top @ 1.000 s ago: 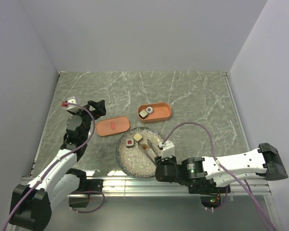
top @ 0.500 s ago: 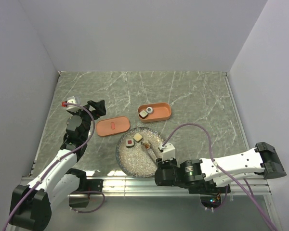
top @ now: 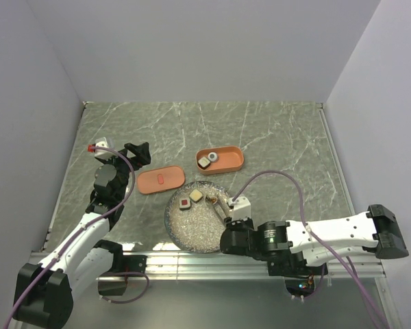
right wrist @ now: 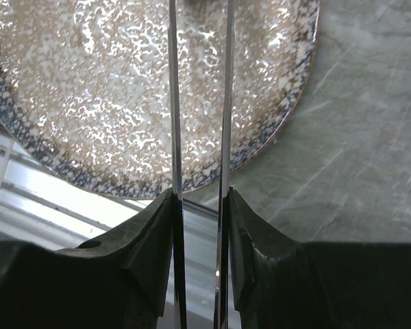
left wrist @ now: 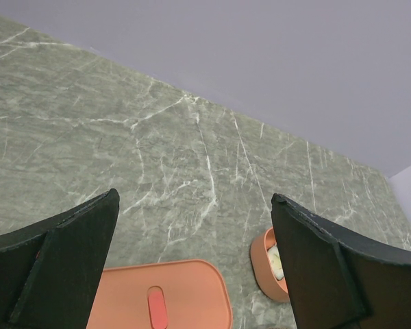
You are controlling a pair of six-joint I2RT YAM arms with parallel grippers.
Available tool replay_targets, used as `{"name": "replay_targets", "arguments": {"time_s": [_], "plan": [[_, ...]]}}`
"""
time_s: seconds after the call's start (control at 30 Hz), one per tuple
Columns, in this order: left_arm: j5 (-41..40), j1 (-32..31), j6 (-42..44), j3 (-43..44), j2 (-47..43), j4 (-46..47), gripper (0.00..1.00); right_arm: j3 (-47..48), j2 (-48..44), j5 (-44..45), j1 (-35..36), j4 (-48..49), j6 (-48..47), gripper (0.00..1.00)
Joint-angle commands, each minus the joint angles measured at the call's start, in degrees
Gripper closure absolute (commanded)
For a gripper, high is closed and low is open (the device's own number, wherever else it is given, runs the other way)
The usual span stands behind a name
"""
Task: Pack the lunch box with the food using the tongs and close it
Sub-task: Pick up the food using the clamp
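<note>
Right pincer (right wrist: 200, 205) clamps the tongs (right wrist: 173, 103), their arms near-parallel over the plate (right wrist: 89, 82); left pincer (left wrist: 195, 199) stands wide open, holding nothing, above the lid (left wrist: 157, 301).

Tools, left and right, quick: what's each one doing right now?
Left tool: open, holding nothing.
Right tool: closed on the thin grey metal tongs, both arms between its fingers.

This looks like a robot test booth in a lab. Plain pale walls (top: 205, 55) box in a green marble-patterned tabletop (top: 281, 137) on three sides. An aluminium rail (top: 192, 264) runs along the near edge, where the left arm (top: 82, 236) and right arm (top: 329, 236) are mounted, both trailing loose purple cables (top: 274, 174).
</note>
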Motion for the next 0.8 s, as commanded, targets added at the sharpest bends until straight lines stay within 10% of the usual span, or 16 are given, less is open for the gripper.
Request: {"name": "replay_targets", "arguments": {"time_s": [0.0,0.77], "plan": [[0.39,0.33,-1.05,-0.03,-1.07,1.11,0.01,2.6,-2.01,2.84,-2.54,2.41,-4.29,0.74],[0.56,0.24,-1.05,0.33,0.6,1.9,0.01,5.41,-5.97,-1.81,-21.78,12.6,-24.86,0.74]]}}
